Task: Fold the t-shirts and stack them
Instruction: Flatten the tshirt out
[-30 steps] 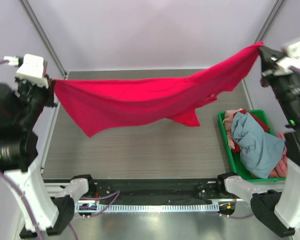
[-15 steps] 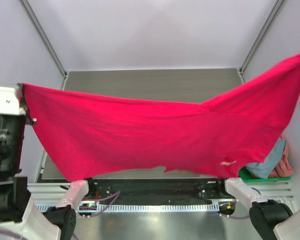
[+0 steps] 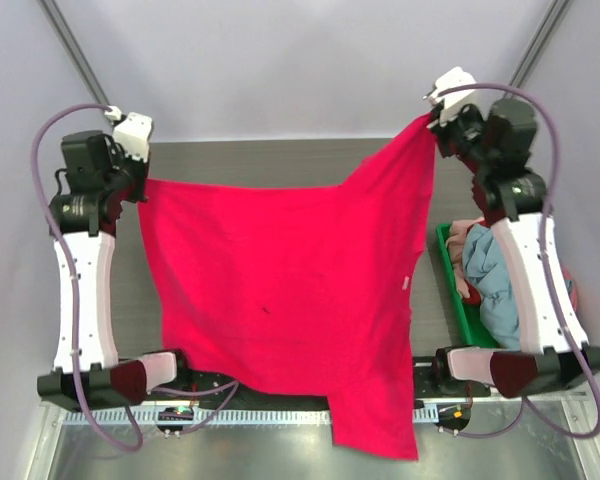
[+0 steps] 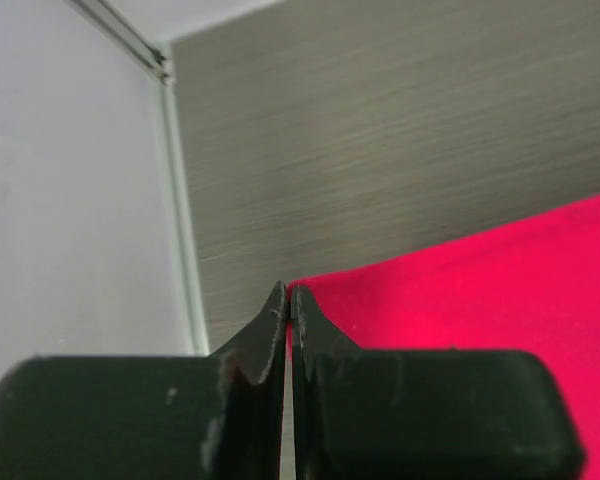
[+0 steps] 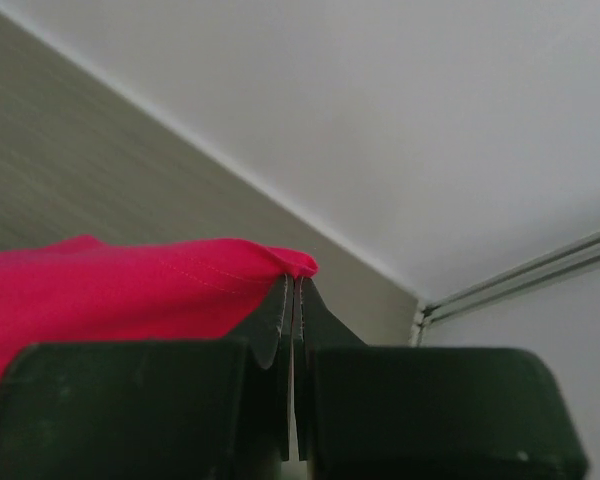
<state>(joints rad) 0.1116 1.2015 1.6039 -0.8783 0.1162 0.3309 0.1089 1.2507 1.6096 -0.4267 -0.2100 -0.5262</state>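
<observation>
Crimson t-shirt (image 3: 280, 280) swung back to mid-frame

It hangs spread, hem trailing toward the bottom edge; left gripper (image 3: 140, 182), upper left, and right gripper (image 3: 430, 120), upper right, are each clamped on a top corner; best lowered evenly and taut onto the grey table (image 3: 280, 160); green crate (image 3: 450, 290) at right; pale walls.

A green plastic crate (image 3: 450, 268) sits on the right side of the grey wood-grain table (image 3: 280, 160).

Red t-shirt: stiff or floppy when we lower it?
Probably floppy: the red t-shirt drapes between the left gripper and right gripper. Likely light: two corner pinches carry it. Its end hangs past the table, so it may drag.
</observation>
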